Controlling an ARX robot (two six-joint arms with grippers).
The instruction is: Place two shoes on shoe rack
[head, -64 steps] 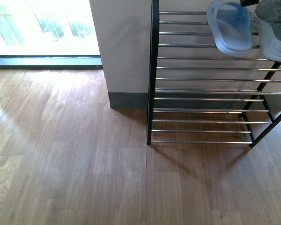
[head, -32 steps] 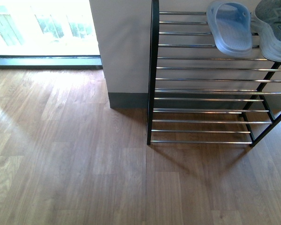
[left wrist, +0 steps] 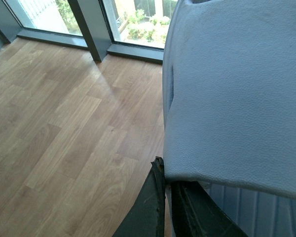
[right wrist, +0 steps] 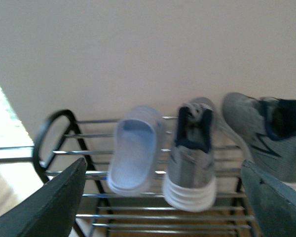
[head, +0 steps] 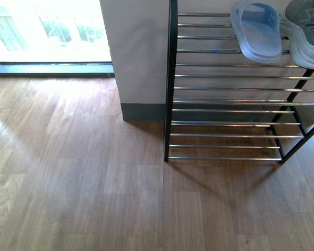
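Right end effector (right wrist: pixel 163 197) gapes before racked sandal (right wrist: pixel 134 150), sneakers (right wrist: pixel 192 158)

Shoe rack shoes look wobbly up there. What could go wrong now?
The sandal and sneaker rest on thin bars with gaps between them, so a bump could knock them off the shoe rack. The left gripper seems to hold a second sandal only by its edge, so it might slip.

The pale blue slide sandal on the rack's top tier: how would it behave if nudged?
The slide sandal looks like light moulded rubber, so probably bendy. It rests across thin chrome bars of the shoe rack, heel overhanging, so a push could likely slide or tip it off.
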